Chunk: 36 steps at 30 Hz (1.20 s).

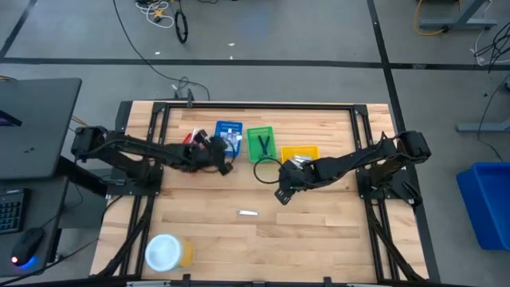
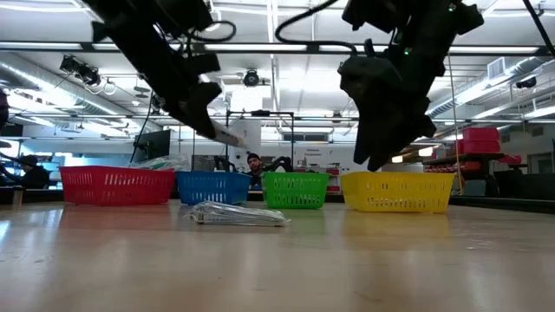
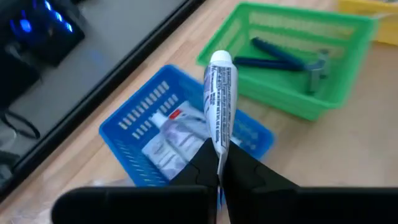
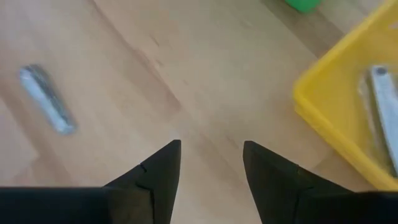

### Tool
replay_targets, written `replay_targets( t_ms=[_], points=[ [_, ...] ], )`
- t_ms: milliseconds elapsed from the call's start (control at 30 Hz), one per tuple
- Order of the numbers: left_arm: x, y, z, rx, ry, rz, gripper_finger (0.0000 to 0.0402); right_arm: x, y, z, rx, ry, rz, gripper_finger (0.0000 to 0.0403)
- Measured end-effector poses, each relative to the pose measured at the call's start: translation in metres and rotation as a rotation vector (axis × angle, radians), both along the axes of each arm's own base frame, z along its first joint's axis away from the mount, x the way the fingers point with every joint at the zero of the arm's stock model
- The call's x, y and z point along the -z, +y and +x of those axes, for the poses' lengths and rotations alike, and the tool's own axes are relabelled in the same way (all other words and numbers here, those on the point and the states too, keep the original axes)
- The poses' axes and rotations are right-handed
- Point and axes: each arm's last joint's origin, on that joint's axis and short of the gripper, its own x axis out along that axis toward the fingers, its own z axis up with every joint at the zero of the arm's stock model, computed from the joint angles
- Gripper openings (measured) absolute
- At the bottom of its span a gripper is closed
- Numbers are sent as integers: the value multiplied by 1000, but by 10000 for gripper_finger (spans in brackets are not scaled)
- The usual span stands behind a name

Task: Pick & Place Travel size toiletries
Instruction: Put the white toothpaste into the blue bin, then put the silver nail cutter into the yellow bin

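Nearest the front edge of the wooden surface (image 1: 263, 239) stood a yellow jar with a white lid (image 1: 165, 252), off toward the left corner and well apart from everything else. Farther in, a slim silvery tube (image 1: 248, 213) lay flat and alone on the bare wood, between the two arms; the right wrist view showed it at (image 4: 46, 99).

Beyond it, the right gripper (image 1: 282, 194) hung above the surface just in front of the yellow bin (image 1: 300, 151), its two fingers (image 4: 163, 168) parted with nothing between them. A pale item (image 4: 384, 106) lay inside that yellow bin.

The left gripper (image 1: 224, 162) was clamped tight on a small white tube with blue print (image 3: 219, 99), pinching it by one end so that the capped end pointed away from the fingers. It held the tube raised over the blue bin (image 1: 229, 133), which already contained white toiletries (image 3: 171, 134).

In the same row, the green bin (image 1: 261, 142) held dark blue sticks (image 3: 277, 56), and the red bin (image 2: 117, 185) sat at the left end, partly hidden by the left arm in the high view.

Past the bins, in the room behind, a person (image 2: 252, 162) was dimly visible.
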Motion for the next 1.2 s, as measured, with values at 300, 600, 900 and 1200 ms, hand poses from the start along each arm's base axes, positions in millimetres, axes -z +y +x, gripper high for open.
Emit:
replay_targets(
  t_ms=[300, 600, 900, 1200],
  points=[
    [16, 59, -16, -170, -10, -118, 14, -8, 12, 11, -76, -158, -132, 170],
    [25, 76, -24, -130, 0, -164, 22, -13, 15, 20, -213, -230, -247, 164],
    [23, 79, -23, -88, -5, -163, 23, -16, 20, 39, -298, -401, -294, 152],
    [19, 78, -16, -3, -91, -199, 80, 11, 24, 53, -439, -376, -360, 149]
  ],
)
